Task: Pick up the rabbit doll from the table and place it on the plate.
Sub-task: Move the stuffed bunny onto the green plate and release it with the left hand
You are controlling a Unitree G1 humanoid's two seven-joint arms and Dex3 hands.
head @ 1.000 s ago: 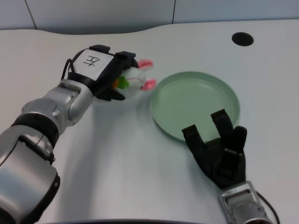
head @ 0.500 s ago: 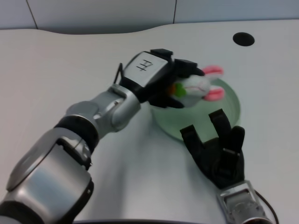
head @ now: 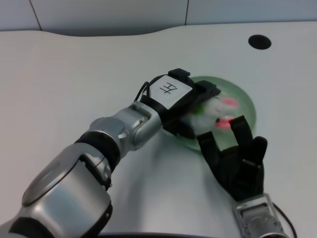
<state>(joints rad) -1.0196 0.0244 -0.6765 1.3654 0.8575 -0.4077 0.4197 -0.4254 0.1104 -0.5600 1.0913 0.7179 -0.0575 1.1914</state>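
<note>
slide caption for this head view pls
Left hand releases the rabbit doll onto the green plate, beside the idle right hand.

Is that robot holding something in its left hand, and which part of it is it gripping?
Not any more: the left hand is letting go of the rabbit doll's white body over the green plate; the pink ears stick out free.
</note>
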